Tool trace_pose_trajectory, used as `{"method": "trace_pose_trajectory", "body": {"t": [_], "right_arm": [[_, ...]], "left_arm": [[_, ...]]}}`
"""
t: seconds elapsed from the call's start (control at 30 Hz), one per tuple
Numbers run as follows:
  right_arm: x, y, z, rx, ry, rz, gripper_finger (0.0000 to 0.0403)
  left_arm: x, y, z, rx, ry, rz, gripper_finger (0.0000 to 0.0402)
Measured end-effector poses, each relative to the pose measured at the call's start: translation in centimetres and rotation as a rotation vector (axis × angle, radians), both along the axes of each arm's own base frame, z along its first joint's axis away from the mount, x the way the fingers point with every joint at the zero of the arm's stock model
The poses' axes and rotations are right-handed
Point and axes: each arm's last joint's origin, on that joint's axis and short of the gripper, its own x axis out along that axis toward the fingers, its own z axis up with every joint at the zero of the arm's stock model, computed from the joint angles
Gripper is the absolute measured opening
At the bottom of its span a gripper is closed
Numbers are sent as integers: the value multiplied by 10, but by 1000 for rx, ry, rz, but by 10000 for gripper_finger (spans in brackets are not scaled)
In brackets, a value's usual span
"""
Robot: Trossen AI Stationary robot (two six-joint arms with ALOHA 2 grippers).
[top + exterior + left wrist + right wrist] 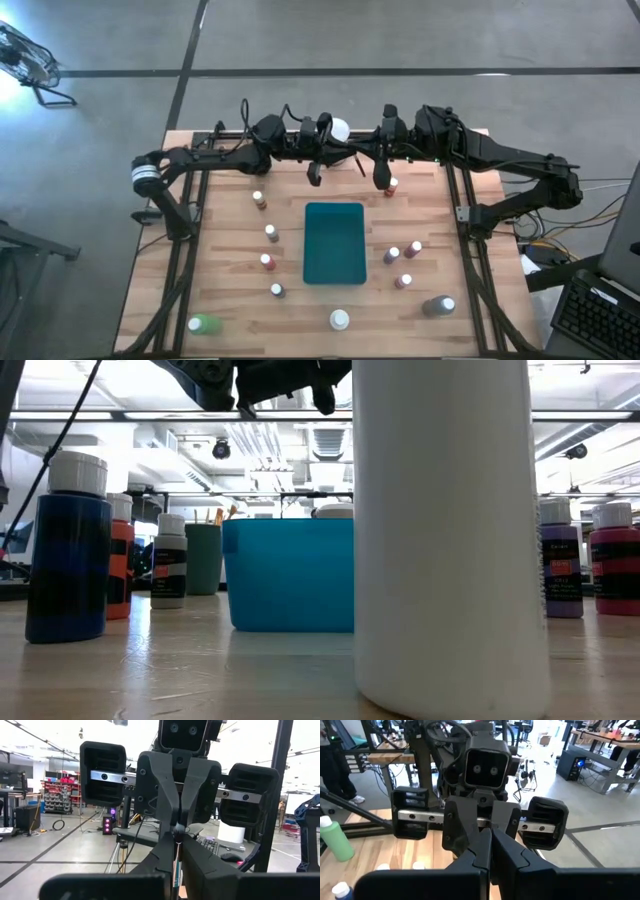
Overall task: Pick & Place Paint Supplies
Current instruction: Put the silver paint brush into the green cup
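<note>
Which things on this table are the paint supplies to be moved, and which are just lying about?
Job in hand: green bottle, grey bottle, white bottle, small red bottle and the similar small ones; thin brush pinched in the left gripper jaws.
Lying about: teal tray, white ball.

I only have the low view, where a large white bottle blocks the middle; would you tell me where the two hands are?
Observer: Both are raised over the table's far edge, tip to tip: the left hand faces the right hand.
Operator: Thank you. Is anything between them?
Observer: Yes, a thin brush sits between the closed fingers of both.
Operator: And does the tray hold anything?
Observer: From above, the teal tray sits mid-table and I see nothing in it.
</note>
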Motion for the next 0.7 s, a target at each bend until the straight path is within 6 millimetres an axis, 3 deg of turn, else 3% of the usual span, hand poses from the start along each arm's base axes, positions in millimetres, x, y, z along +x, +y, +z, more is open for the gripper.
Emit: {"method": "trace_pose_trajectory", "body": {"t": [0.13, 0.37, 0.5, 0.7], "right_arm": [[-2, 0, 6, -1, -20, -10, 28], [-14, 1, 11, -10, -10, -29, 96], [-31, 2, 13, -23, 40, -144, 121], [-55, 2, 6, 36, 161, -341, 144]], "left_arm": [[0, -1, 0, 2, 4, -8, 16], [-6, 1, 1, 7, 91, 26, 16], [-26, -4, 16, 78, 169, 159, 16], [-69, -23, 43, 166, 295, 496, 16]]}}
